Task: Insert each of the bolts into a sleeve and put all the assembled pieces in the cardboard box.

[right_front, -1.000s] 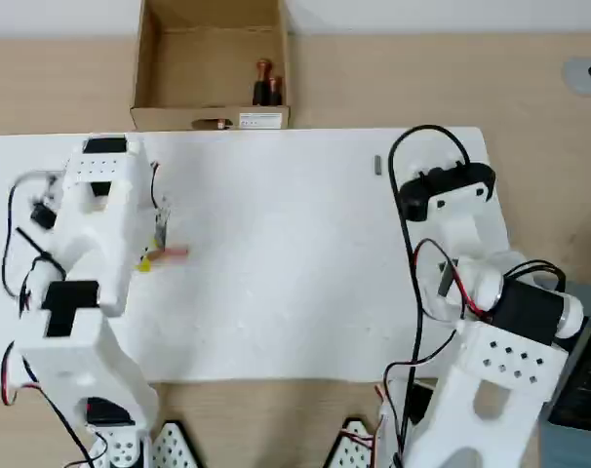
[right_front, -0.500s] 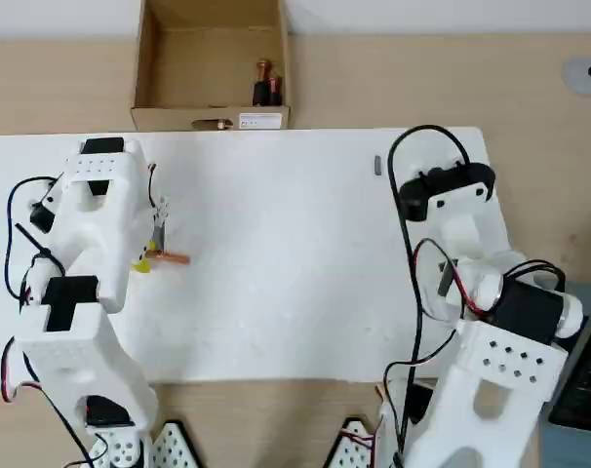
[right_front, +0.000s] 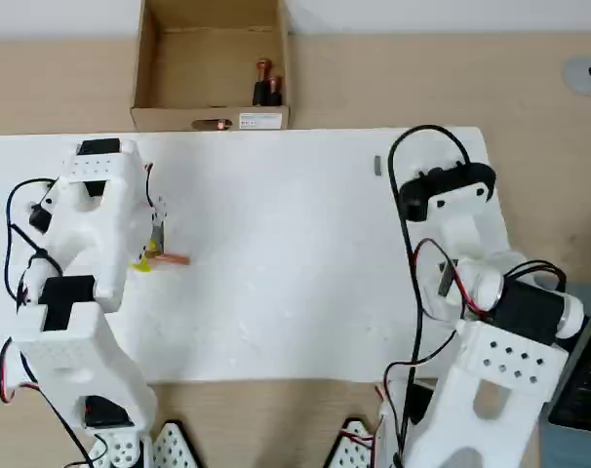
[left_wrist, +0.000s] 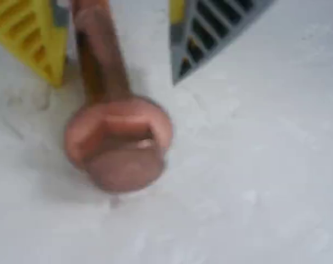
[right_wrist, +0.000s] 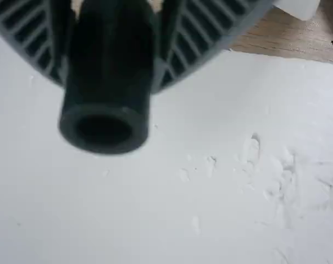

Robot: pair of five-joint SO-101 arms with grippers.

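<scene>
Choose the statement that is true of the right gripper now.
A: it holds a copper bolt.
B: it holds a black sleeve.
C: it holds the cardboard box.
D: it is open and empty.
B: in the right wrist view the right gripper is clamped on a black sleeve, whose hollow end faces the camera.

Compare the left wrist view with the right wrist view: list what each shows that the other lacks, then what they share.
Left wrist view, not the right: a copper bolt lying on its side inside the open left hand, close to its yellow finger. Right wrist view, not the left: a black sleeve clamped in the right hand, bore facing the camera, and a strip of wooden table. Both: the white mat underneath.
</scene>
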